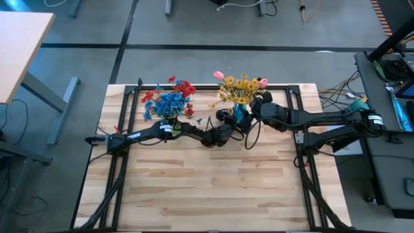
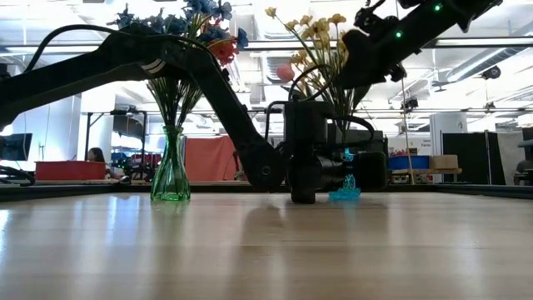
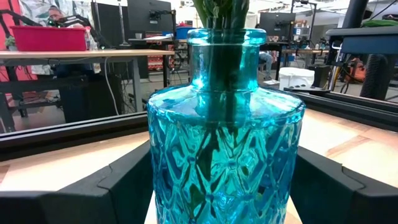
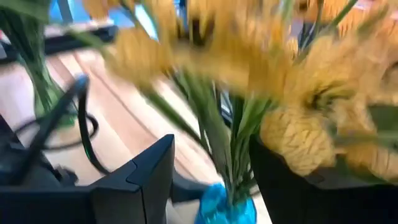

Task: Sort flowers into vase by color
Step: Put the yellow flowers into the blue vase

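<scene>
Blue glass vase point(image 3: 225, 134) sitting between the left end effector point(image 3: 217, 180)'s spread fingers, seemingly steadied on the counter point(image 1: 213, 181), while the right end effector point(image 4: 211, 180), fingers apart, is hovering around yellow flowers point(image 1: 238, 89) already standing in it.

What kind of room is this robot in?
Probably a robot lab or workshop. Past the wooden table are desks with monitors, storage bins and loose cables on the floor.
</scene>
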